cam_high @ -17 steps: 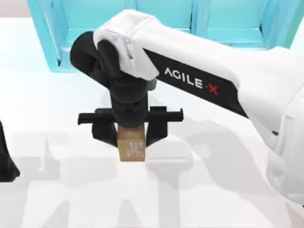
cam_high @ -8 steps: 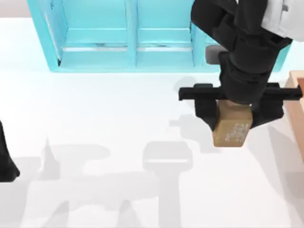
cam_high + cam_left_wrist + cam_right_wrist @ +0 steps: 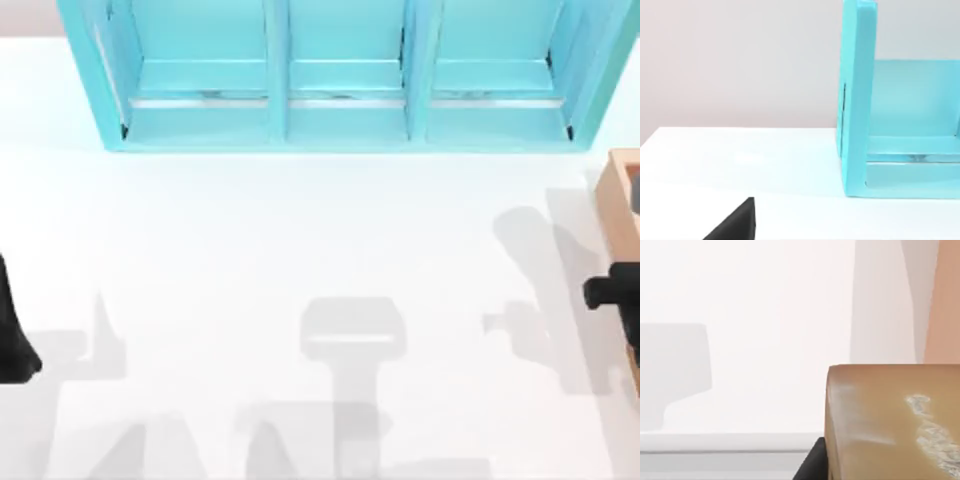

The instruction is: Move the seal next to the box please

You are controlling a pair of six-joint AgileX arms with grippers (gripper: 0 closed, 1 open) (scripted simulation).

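Observation:
The seal (image 3: 890, 422), a tan-brown block with a whitish speckled mark, looms close in the right wrist view, with one dark finger (image 3: 812, 467) against its side. My right gripper (image 3: 612, 292) pokes into the top view at the right edge, shut on the seal, just in front of the box. The box (image 3: 622, 215) is a peach-tan wooden wall at the right edge; in the right wrist view the box (image 3: 946, 300) stands just beyond the seal. In the top view the seal is out of frame. My left arm (image 3: 12, 330) is parked at the left edge.
A big turquoise three-bay shelf unit (image 3: 340, 75) spans the back of the white table (image 3: 300, 230); its end wall (image 3: 857, 100) stands in the left wrist view. Soft shadows lie across the table's middle and front.
My right arm has swept rightwards with the seal, from the table's middle to the right edge beside the box, and has mostly left the top view. The left arm has not moved.

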